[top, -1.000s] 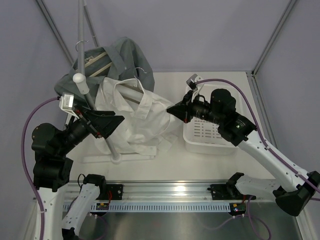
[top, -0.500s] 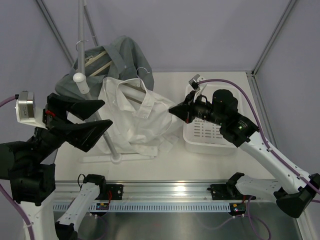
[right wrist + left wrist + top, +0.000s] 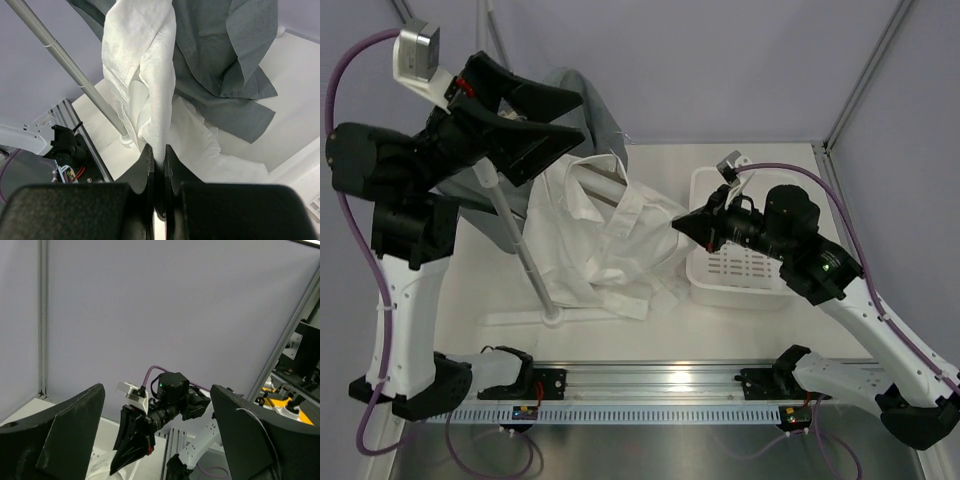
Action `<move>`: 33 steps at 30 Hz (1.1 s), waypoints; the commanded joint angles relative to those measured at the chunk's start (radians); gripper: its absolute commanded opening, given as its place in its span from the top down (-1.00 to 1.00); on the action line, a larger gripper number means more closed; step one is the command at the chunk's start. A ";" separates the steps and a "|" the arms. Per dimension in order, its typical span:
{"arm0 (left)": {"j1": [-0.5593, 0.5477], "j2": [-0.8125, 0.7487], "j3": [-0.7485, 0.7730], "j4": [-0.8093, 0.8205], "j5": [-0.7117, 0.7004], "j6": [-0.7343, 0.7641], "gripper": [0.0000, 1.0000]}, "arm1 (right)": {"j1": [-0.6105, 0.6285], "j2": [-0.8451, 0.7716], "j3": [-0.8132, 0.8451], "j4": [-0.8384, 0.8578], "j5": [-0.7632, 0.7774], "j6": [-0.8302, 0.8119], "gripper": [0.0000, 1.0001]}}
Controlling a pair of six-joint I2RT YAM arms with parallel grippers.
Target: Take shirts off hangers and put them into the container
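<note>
The left fingers [image 3: 576, 115] are wide apart and hold nothing. They are up high, over the grey-green shirt [image 3: 597, 118]. In the left wrist view there is a bare wall and the other arm between them.

The right fingers [image 3: 159, 167] are pressed tight on a fold of the white shirt [image 3: 610, 230]. The cloth comes up out of them in a bunched strip.

The white shirt hangs by the slanted metal pole [image 3: 520, 250]. Its lower part lies crumpled on the bench [image 3: 720, 330], just beside the white basket [image 3: 698, 190]. The grey-green shirt hangs behind the white one, and one corner of it droops low. There are no clothes in the basket
</note>
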 commanded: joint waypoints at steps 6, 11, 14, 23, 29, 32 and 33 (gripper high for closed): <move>-0.224 0.215 0.233 -0.219 -0.137 0.229 -0.84 | -0.014 -0.089 0.058 -0.047 0.108 -0.017 1.00; -0.354 0.228 0.145 -0.379 -0.397 0.431 -0.78 | -0.022 -0.121 0.072 -0.179 0.189 -0.012 1.00; -0.411 0.183 0.051 -0.387 -0.569 0.516 -0.75 | -0.040 -0.126 0.098 -0.286 0.231 0.020 1.00; -0.506 0.004 -0.293 -0.273 -0.859 0.562 -0.52 | -0.051 -0.218 0.058 -0.366 0.283 0.078 1.00; -0.557 -0.020 -0.374 -0.292 -1.039 0.519 -0.05 | -0.051 -0.250 0.067 -0.345 0.181 0.120 1.00; -0.593 -0.018 -0.387 -0.313 -1.134 0.504 0.18 | -0.051 -0.251 0.080 -0.341 0.116 0.124 1.00; -0.609 -0.018 -0.390 -0.315 -1.166 0.493 0.22 | -0.051 -0.253 0.080 -0.340 0.090 0.124 1.00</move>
